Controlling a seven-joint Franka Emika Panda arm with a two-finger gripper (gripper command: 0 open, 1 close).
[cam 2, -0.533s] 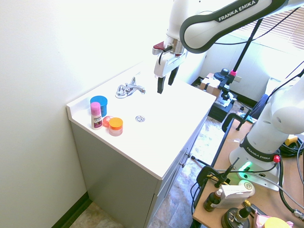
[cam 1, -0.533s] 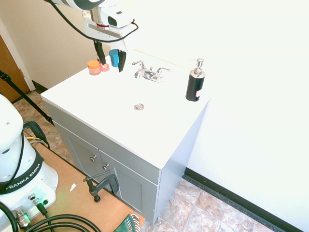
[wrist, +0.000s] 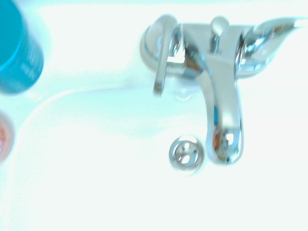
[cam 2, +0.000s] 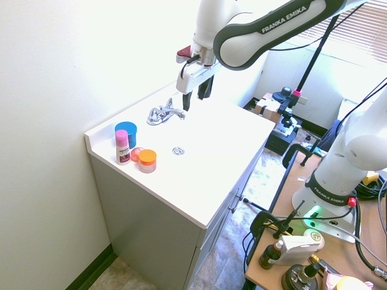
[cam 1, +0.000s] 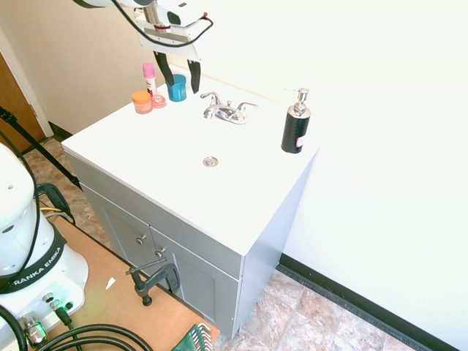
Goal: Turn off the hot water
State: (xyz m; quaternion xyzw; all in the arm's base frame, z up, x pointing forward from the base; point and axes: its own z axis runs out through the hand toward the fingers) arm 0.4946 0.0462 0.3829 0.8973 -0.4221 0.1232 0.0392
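First exterior view: left chrome lever below open gripper, apart.

we see our white arm bent across the top of the second exterior view, its wrist lowered beneath the forearm. our gripper points downward, its two dark fingers spread apart with a gap between them.

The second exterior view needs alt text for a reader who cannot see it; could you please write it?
A white robot arm holds its open pincer above a white sink counter, near a chrome tap. Left of the drain stand a blue tub, pink-capped bottle and orange-lidded jar.
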